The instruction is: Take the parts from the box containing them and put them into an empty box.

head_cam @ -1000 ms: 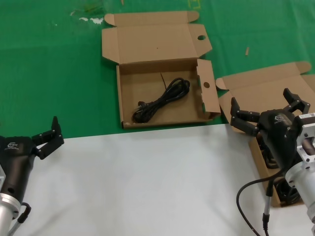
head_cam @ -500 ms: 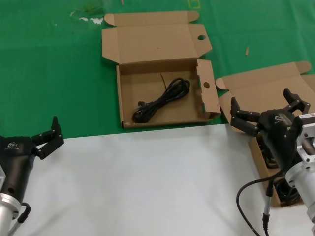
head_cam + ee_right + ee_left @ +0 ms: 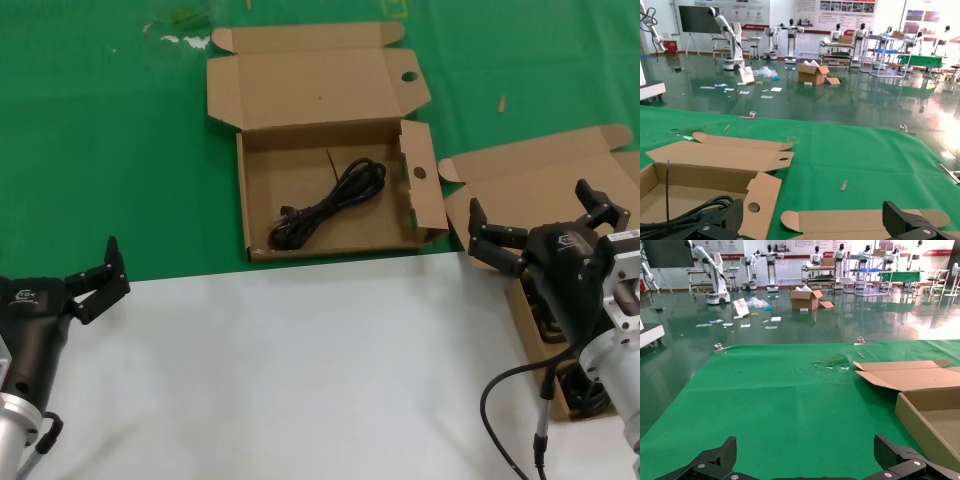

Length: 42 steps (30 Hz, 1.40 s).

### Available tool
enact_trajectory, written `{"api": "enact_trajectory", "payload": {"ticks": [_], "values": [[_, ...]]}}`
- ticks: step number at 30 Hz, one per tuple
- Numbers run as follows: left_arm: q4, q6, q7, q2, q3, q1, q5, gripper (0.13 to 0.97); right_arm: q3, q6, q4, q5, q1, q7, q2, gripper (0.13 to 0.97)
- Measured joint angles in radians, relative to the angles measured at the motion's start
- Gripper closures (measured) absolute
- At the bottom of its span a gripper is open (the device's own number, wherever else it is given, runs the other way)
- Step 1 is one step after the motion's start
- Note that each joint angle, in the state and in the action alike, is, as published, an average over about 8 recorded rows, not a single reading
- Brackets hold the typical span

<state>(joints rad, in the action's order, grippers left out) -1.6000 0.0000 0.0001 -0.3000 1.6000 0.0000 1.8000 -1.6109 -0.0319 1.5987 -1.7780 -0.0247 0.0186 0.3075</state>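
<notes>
Right arm poised over the supply box.

The right gripper [image 3: 535, 226], fingers spread and empty, hangs above the source box [image 3: 560, 185]; remaining cables [image 3: 588, 392] lie below and behind its fingertips. It should draw back and tip its fingers down first, then descend, straddling one bundle's middle. One cable [image 3: 328, 206] lies in the holed box [image 3: 330, 150]. The left gripper [image 3: 100, 276] waits open.

Even, bright overhead lighting throughout; glare on the glossy hall floor [image 3: 850, 102]; shadows soft, focus sharp.

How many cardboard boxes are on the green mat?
2. One box with round holes lies in the middle and holds a black cable. The other box is on the right, partly hidden by the right gripper.
</notes>
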Motion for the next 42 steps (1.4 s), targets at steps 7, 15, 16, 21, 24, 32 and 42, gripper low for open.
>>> {"api": "enact_trajectory", "payload": {"ticks": [7,15,16,21,24,32,42], "values": [[0.0,0.0,0.0,0.0,0.0,0.0,0.0,0.132,0.0,0.0,0.0,0.0,0.0,0.0,0.0,0.129],[0.0,0.0,0.0,0.0,0.0,0.0,0.0,0.132,0.0,0.0,0.0,0.0,0.0,0.0,0.0,0.129],[0.0,0.0,0.0,0.0,0.0,0.0,0.0,0.132,0.0,0.0,0.0,0.0,0.0,0.0,0.0,0.129],[0.0,0.0,0.0,0.0,0.0,0.0,0.0,0.132,0.0,0.0,0.0,0.0,0.0,0.0,0.0,0.129],[0.0,0.0,0.0,0.0,0.0,0.0,0.0,0.132,0.0,0.0,0.0,0.0,0.0,0.0,0.0,0.129],[0.0,0.0,0.0,0.0,0.0,0.0,0.0,0.132,0.0,0.0,0.0,0.0,0.0,0.0,0.0,0.129],[0.0,0.0,0.0,0.0,0.0,0.0,0.0,0.132,0.0,0.0,0.0,0.0,0.0,0.0,0.0,0.129]]}}
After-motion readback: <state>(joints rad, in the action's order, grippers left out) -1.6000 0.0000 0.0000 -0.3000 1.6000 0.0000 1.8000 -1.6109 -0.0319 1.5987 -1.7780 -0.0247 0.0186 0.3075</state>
